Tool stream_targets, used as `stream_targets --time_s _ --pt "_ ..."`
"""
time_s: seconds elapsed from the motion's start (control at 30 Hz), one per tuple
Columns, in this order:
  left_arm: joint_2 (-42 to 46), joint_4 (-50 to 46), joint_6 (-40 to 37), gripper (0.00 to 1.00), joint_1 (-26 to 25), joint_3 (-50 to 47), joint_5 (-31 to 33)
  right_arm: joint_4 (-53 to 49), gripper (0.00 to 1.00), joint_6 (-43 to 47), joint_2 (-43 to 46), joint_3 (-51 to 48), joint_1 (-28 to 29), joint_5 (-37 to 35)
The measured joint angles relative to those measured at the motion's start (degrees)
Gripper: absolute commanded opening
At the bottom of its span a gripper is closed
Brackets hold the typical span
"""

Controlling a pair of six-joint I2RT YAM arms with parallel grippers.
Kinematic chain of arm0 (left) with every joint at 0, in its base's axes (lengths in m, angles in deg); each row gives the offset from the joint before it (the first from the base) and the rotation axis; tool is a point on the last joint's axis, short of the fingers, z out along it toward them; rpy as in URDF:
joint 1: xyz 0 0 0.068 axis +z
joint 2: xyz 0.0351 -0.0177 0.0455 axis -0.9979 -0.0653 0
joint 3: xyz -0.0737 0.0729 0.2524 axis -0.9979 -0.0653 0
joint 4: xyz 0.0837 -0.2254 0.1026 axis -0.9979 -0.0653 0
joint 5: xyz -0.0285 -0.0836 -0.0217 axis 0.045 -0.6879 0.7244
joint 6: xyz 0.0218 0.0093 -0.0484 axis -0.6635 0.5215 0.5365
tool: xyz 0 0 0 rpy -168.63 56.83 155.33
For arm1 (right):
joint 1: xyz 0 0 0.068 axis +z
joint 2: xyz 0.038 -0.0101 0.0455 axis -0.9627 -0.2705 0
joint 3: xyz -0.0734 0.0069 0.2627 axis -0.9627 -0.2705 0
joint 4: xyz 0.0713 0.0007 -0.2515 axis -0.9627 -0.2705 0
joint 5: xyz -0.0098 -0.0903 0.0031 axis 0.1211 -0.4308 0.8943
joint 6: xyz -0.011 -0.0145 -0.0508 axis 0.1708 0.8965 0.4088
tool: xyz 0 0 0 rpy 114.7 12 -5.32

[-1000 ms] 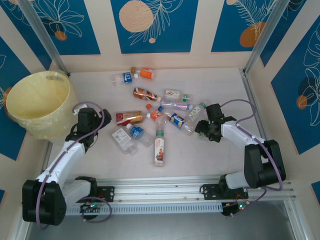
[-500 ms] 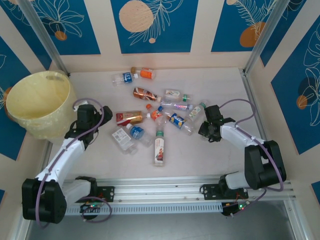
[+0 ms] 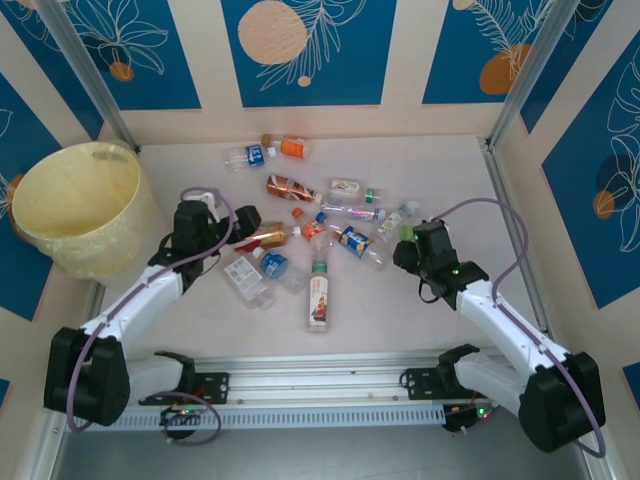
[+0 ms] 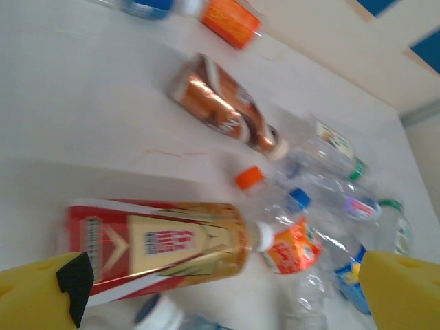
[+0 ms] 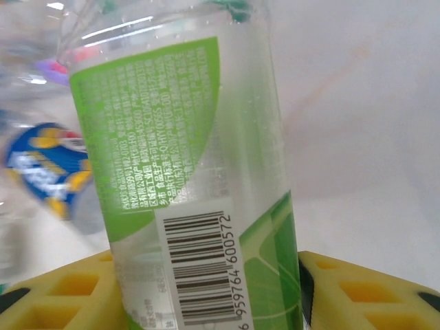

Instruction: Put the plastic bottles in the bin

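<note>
Clamping the green-label bottle (image 5: 192, 172) in the right gripper (image 3: 405, 248), yellow fingers (image 5: 357, 289) snug on both sides, well apart from the bin (image 3: 95, 250). Hovering with the left gripper (image 3: 243, 222) near the bin, spread wide and holding nothing, right over a red-and-gold bottle (image 4: 158, 244) lying flat on the table (image 3: 450, 170). More plastic bottles (image 3: 293, 188) strewn flat, out beyond the bin's right side.

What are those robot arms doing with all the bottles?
They're supposed to put the bottles into the bin. The right hand is squeezing a green bottle. The left hand is wide open over a red bottle. The bin looks empty, and the other bottles lie on the table.
</note>
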Motion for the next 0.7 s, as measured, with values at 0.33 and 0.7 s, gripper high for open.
stream_targets --time_s 0.33,0.7 --pt "-11.1 6.6 -1.0 1.00 -8.3 10.3 -17.6 20.4 0.00 2.8 -2.1 0.0 4.8 23.0" --pt "-11.8 4.4 1.8 1.00 -16.0 15.2 -10.1 24.2 0.00 11.6 -15.0 9.1 21.0 20.0"
